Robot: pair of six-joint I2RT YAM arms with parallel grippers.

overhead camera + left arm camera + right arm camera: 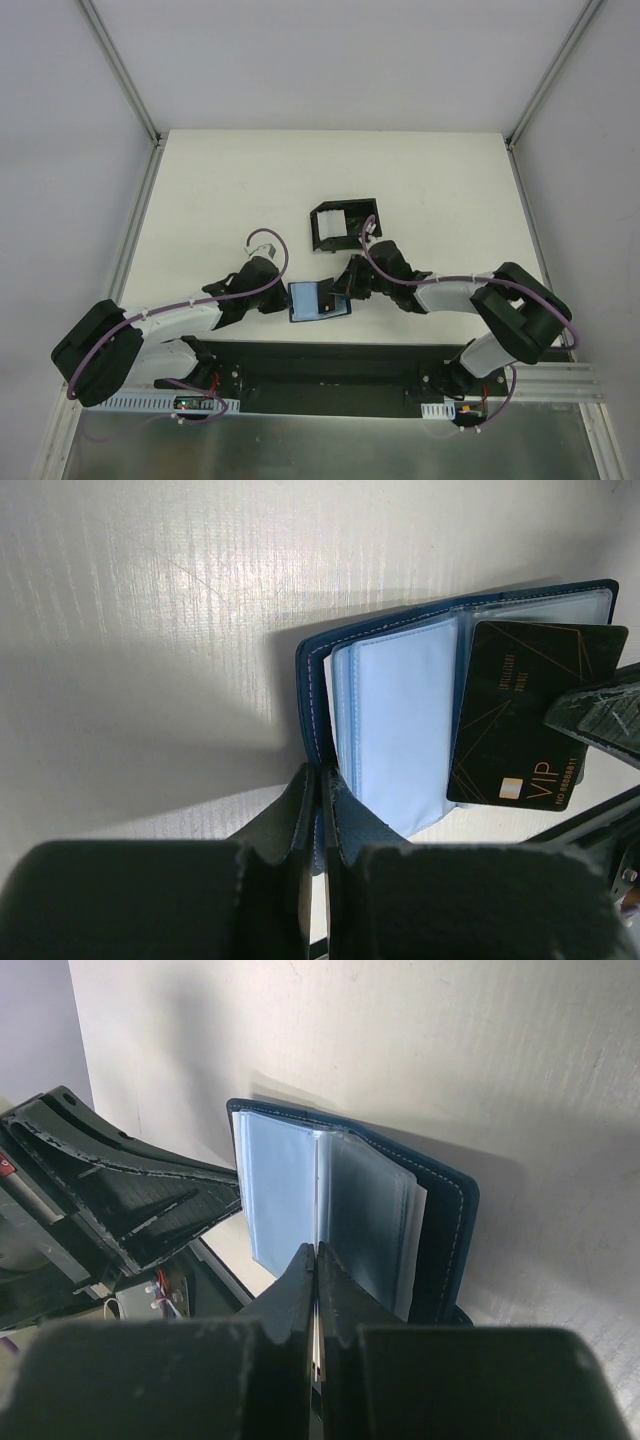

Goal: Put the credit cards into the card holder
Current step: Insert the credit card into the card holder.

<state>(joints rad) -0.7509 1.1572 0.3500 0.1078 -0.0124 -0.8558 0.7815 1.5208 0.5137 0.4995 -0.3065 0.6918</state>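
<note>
Open dark blue folding card holder (312, 300) lies on the white bench (200, 200), left gripper (320, 785) jaws clenched on its cover. Right gripper (316, 1260) jaws pinch the black VIP credit card (515, 715) over the clear sleeves (400, 720). It should square up to the slot and slide in gently.

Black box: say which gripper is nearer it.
Right. The right gripper, holding a credit card at the card holder's right edge, is in front of the black box; the left gripper pinches the holder's left cover, farther away.
</note>
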